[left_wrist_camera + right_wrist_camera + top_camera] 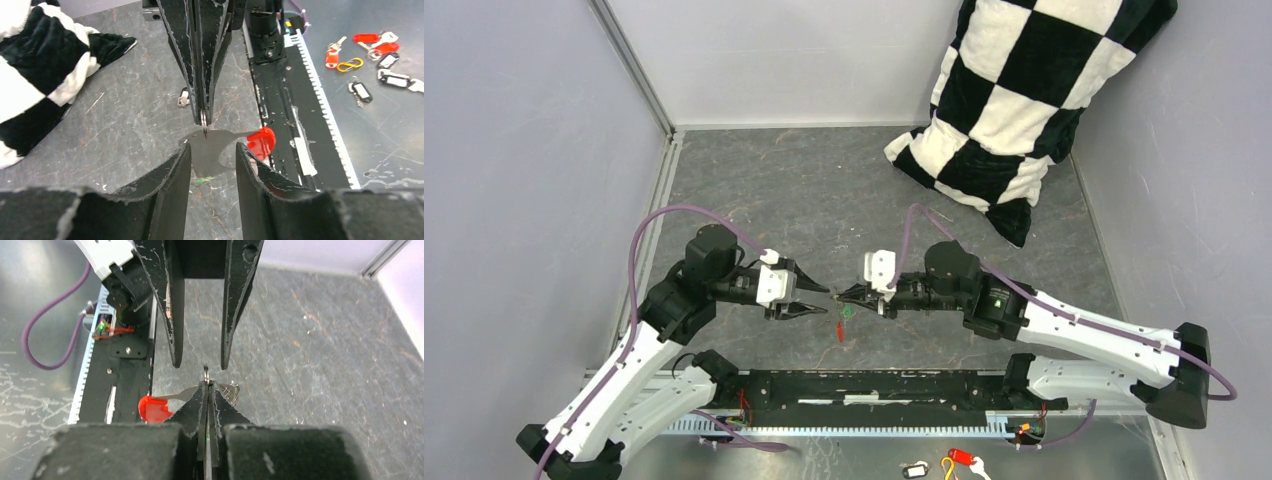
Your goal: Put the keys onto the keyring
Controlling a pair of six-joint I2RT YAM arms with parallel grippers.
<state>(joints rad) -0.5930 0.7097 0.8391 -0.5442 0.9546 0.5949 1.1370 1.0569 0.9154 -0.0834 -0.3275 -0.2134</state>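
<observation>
Where the two arms meet over the near middle of the table [824, 190], the right gripper [206, 387] is pressed fully together. It pinches the keyring [206, 371], which shows edge-on as a thin metal loop protruding just past the fingertips. The left gripper [212, 156] faces it tip to tip with its fingers apart. The loop sits in line with the gap between them, and no contact with either left finger is visible.

The red key [152, 409] sits just beside and below the right fingertips, toward the arm bases. A silvery strip runs from it up to those fingertips, but whether it is threaded on the ring cannot be determined. The green key [846, 312] appears under the gripper tips, just above the red one in the overhead view.

A checkered cushion [1014, 100] rests at the far right corner, well apart. Spare tagged keys [370, 45] lie on the metal ledge behind the arm bases.
</observation>
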